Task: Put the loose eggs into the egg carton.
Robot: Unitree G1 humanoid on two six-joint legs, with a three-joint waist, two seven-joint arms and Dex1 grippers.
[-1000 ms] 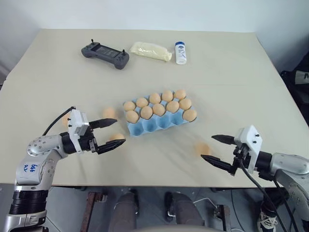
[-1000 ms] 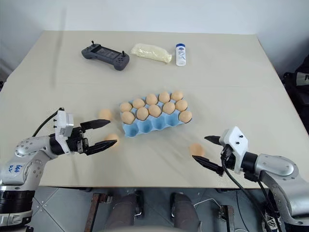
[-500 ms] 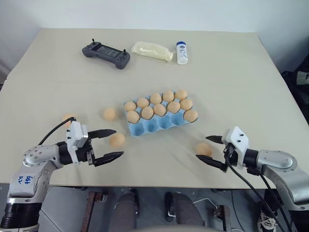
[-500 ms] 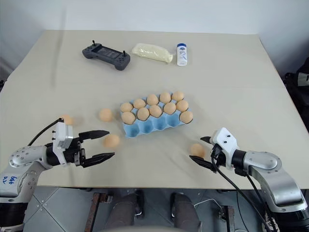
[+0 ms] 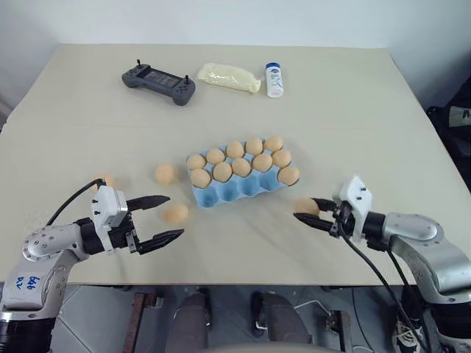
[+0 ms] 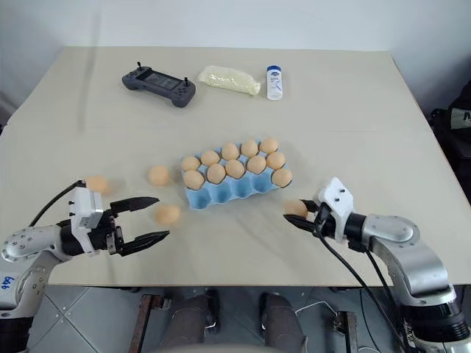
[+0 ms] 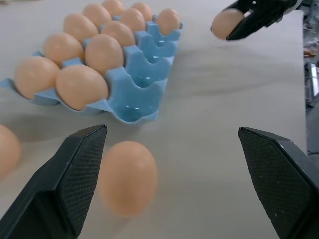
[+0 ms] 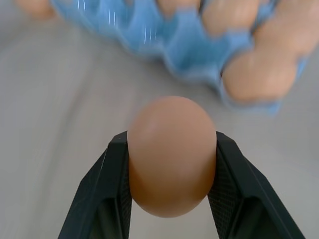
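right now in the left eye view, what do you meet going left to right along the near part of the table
left hand → loose egg by its fingers → egg carton → egg held in the right hand

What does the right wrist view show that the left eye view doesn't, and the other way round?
Right wrist: the finger pads pressed on both sides of the held egg, seen close.

Left eye: the controller, packet, bottle, three loose eggs on the table, and the open left gripper.

Both: the right gripper shut on that egg, and the carton with empty cups in its near row.
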